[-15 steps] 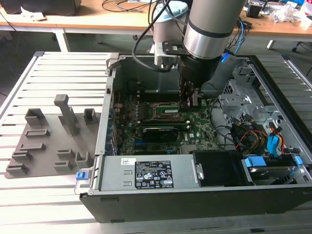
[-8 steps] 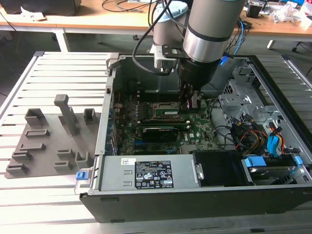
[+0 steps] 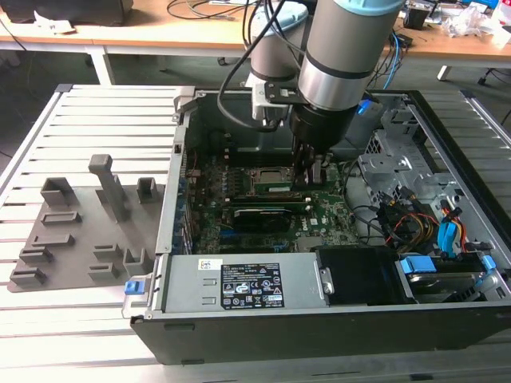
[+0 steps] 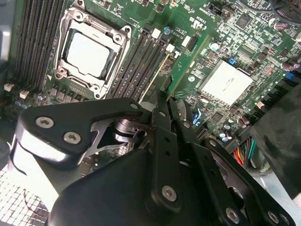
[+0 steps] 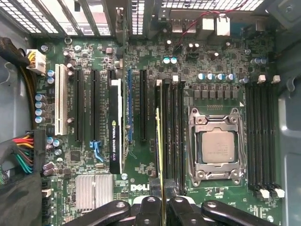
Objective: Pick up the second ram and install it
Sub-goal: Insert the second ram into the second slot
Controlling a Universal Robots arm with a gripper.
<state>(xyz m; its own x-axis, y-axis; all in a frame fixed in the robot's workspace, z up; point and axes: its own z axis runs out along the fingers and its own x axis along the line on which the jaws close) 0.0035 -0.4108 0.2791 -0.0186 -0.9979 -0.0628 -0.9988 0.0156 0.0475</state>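
Gripping the long, narrow green RAM stick (image 5: 161,155) edge-on, the black two-finger gripper (image 5: 162,207) is clenched on one end of it down inside the open black steel computer case (image 3: 263,331). In the first wrist view the stick's long axis runs parallel to the black memory slots (image 5: 175,132), standing on its edge over the slot row farthest from the silver-framed processor socket (image 5: 215,143); whether it is seated I cannot tell. In the second wrist view the same stick (image 4: 155,77) shows as a thin yellowish edge leading away from the fingertips (image 4: 160,110) between the slot bank and the green motherboard (image 4: 207,42). In the exterior view the grey cylindrical arm (image 3: 339,56) drops nearly straight down, gripper (image 3: 307,179) just beside the socket. Room is tight: a black rectangular graphics card (image 5: 115,127) stands upright well apart on the far side of the slots, a finned metal heatsink (image 5: 92,190) lies near it, and bundled coloured wires (image 5: 21,155) crowd the case wall. Outside the case, on the exterior view's left, a grey plastic holder tray (image 3: 76,239) with blocky uprights sits on the slatted white table (image 3: 104,120).
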